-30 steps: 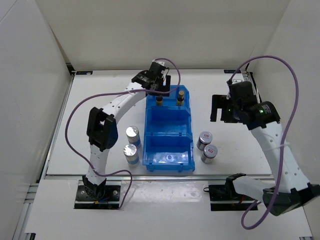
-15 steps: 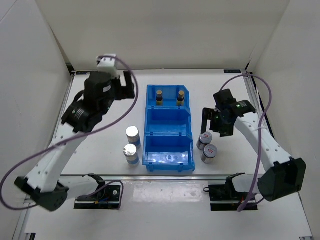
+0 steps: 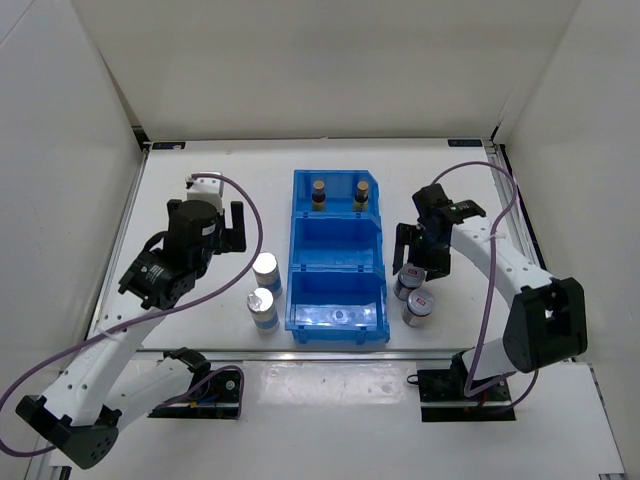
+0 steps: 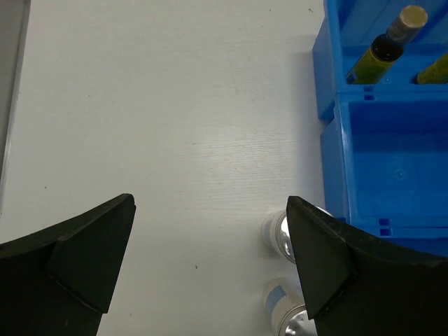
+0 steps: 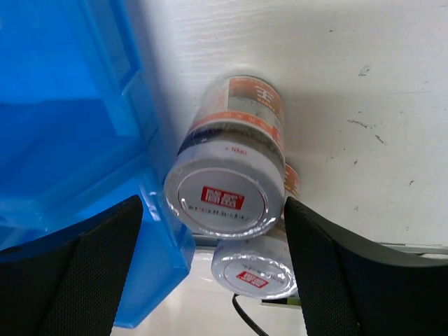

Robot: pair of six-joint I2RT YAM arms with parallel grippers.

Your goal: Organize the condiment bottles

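Observation:
Two slim dark-brown bottles (image 3: 318, 194) (image 3: 361, 195) stand in the far compartment of the blue bin (image 3: 337, 300); one shows in the left wrist view (image 4: 386, 46). Two white bottles (image 3: 266, 269) (image 3: 262, 303) stand left of the bin and show in the left wrist view (image 4: 276, 234) (image 4: 283, 308). Two grey bottles (image 3: 407, 284) (image 3: 420, 305) stand right of it. My left gripper (image 3: 222, 238) (image 4: 210, 203) is open and empty above the table, left of the white bottles. My right gripper (image 3: 420, 262) (image 5: 213, 203) is open, one finger on each side of the farther grey bottle (image 5: 224, 192); the other grey bottle (image 5: 253, 269) stands just nearer.
The bin's middle (image 3: 336, 243) and near compartments hold no bottles. White walls enclose the table on the left, far and right sides. The bin wall (image 5: 84, 140) is close beside the right gripper's left finger.
My left arm has drawn back from the bin's far compartment to the left near side, above the table. My right arm has come down and inward over the grey bottles.

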